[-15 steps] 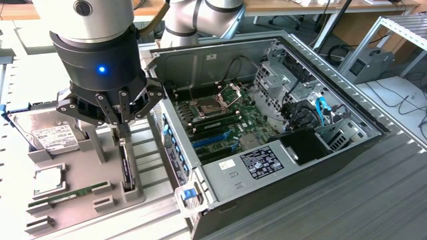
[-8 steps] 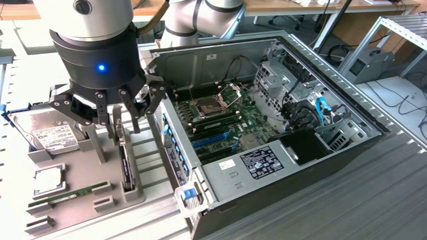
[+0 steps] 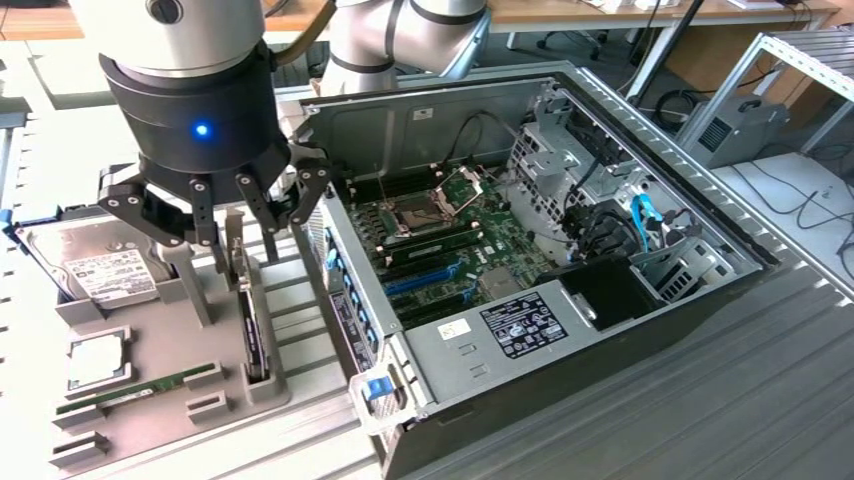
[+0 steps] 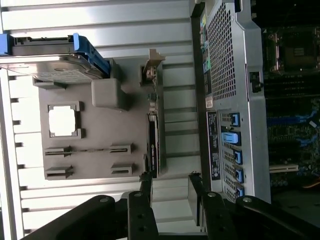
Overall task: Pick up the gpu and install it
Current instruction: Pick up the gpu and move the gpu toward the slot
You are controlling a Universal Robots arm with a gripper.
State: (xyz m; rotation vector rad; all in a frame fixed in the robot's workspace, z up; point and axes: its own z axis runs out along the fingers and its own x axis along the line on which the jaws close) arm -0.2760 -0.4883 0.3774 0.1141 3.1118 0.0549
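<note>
Gripper (image 3: 227, 230) hanging over the gpu (image 3: 254, 345)
It's partly open; the gpu stands on edge in the gray holder (image 3: 160, 330), to the exterior view's left of the open PC case (image 3: 627, 360).

- I count one arm (image 3: 187, 90) on my feed, with one gripper (image 3: 224, 235) on it.
- I see one gpu (image 3: 251, 335).
- I see one hard drive (image 3: 100, 265), silver with a white label.
- I make out one square silver processor chip (image 3: 96, 362).
- I find one narrow green memory stick (image 3: 147, 388).
- One grey holder tray (image 3: 167, 335) carries those four parts.
- I see one open computer case (image 3: 561, 400).
- On the case's rear panel I count five blue slot tabs (image 4: 232, 120) in the wrist view.
- Inside the case I see one light-blue cable (image 3: 641, 225).
</note>
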